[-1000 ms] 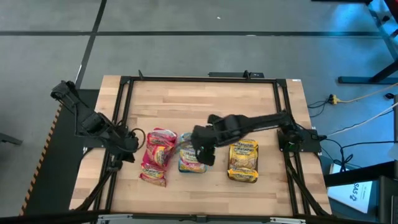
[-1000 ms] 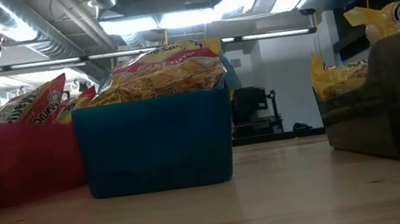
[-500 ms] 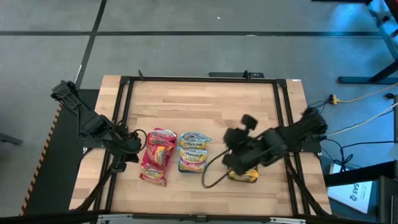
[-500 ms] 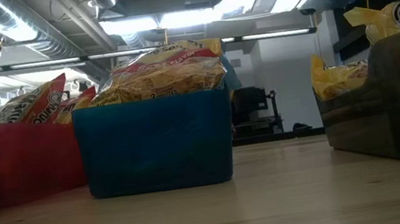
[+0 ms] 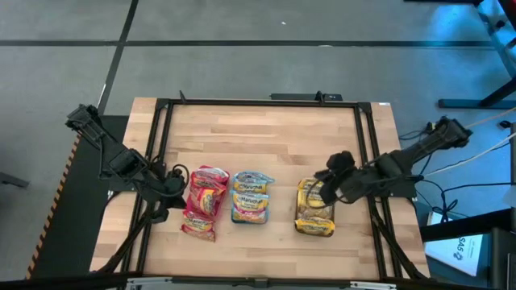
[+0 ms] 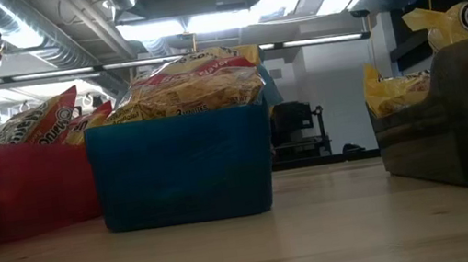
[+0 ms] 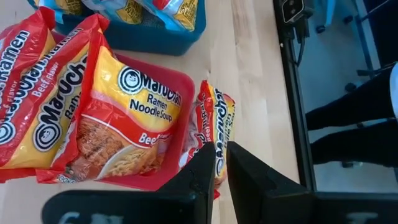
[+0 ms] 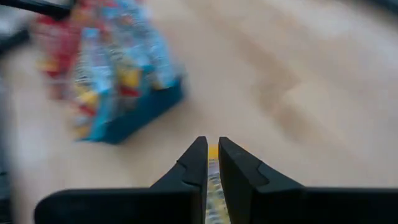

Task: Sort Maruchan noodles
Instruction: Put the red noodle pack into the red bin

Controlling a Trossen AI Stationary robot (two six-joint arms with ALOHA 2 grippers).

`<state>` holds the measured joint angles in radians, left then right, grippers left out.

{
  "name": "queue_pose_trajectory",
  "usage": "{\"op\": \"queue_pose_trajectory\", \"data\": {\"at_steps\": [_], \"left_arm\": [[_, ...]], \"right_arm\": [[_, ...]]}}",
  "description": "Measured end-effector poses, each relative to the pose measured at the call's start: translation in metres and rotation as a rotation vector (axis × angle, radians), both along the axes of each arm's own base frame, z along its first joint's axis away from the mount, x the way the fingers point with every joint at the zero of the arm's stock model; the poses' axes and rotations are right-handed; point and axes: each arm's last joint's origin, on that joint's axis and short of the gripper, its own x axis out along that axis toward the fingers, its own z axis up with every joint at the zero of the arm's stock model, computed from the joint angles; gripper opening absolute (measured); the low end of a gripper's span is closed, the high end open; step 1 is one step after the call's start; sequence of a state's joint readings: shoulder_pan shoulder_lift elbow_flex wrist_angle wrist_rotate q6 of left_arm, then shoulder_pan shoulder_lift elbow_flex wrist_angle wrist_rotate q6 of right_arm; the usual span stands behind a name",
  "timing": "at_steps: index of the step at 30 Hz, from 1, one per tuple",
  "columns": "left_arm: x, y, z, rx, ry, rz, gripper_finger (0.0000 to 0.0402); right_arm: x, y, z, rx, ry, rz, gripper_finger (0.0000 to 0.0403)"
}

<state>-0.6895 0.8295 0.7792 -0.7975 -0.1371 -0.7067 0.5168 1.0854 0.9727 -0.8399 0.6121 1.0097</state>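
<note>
Red tray (image 7: 177,134) beside teal tray (image 7: 163,42).

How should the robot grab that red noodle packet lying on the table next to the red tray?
Best across its body, coming down from above. The red packet stands tilted on its edge against the red tray, so its body gives fingers something to pinch. The left gripper sits closest, probably easiest.
</note>
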Motion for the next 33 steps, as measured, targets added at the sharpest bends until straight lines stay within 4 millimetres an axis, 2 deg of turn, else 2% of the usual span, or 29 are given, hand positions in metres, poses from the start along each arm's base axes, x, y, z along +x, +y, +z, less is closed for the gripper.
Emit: {"op": "queue_pose_trajectory", "data": {"at_steps": [4, 8, 14, 20, 27, 33], "left_arm": [[-0.001, -0.002, -0.001, -0.057, 0.046, -0.019, 0.0035], [0.008, -0.010, -0.011, -0.037, 0.124, -0.032, 0.0035], [0.020, -0.020, -0.030, 0.066, 0.230, -0.042, 0.0039], [0.028, -0.027, -0.043, 0.090, 0.300, -0.051, 0.0069], [0.033, -0.030, -0.047, 0.088, 0.309, -0.050, 0.0110], [0.034, -0.031, -0.046, 0.082, 0.293, -0.049, 0.0122]], "right_arm": [[-0.015, -0.006, -0.030, 0.172, -0.217, 0.089, 0.0039], [-0.021, -0.009, -0.043, 0.225, -0.362, 0.137, 0.0039], [-0.020, -0.009, -0.044, 0.206, -0.369, 0.146, 0.0039], [-0.020, -0.009, -0.044, 0.205, -0.369, 0.144, 0.0039], [-0.020, -0.009, -0.044, 0.204, -0.366, 0.144, 0.0039], [-0.021, -0.009, -0.044, 0.202, -0.362, 0.144, 0.0039]]}}
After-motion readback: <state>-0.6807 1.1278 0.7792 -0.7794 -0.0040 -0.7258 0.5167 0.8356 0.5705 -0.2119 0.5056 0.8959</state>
